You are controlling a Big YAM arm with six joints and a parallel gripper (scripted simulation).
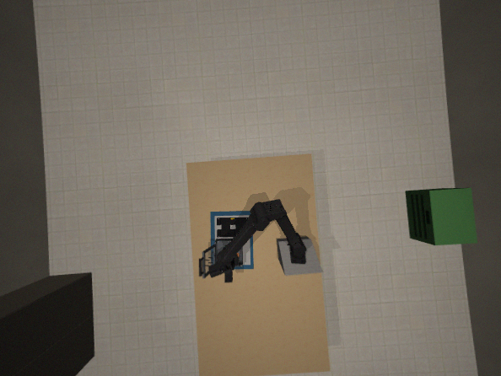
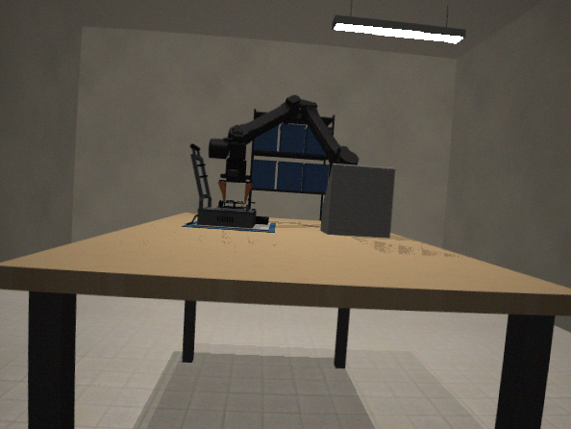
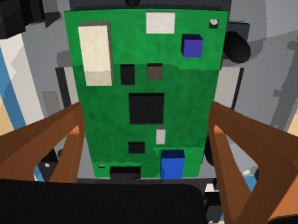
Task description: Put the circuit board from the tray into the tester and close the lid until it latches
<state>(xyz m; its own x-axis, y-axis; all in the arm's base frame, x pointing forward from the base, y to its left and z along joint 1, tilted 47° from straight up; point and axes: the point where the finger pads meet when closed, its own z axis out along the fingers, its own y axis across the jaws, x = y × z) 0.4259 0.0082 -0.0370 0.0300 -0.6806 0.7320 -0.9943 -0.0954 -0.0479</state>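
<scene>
My gripper [image 2: 235, 201] [image 3: 146, 111] points down over the tester, shut on the circuit board. Its orange fingertips meet the middles of the board's long edges. The green circuit board [image 2: 232, 202] [image 3: 112, 122] is face up and roughly level, just above the tester [image 2: 226, 218]. In the wrist view its end with the white parts is at the top. The lid [image 2: 197, 165] stands open, leaning outward at the left in the exterior view, its handle [image 2: 194, 146] at the top. Pins, hook and most posts are hidden; any gap under the board cannot be judged.
The black tray [image 1: 222, 233] is behind the tester on the blue-edged mat [image 1: 212, 228] [image 2: 272, 228]; no board shows in its visible part. The arm's grey pedestal [image 1: 309, 268] [image 2: 360, 202] is to the right. A dark knob [image 2: 261, 220] sticks out of the tester's right side.
</scene>
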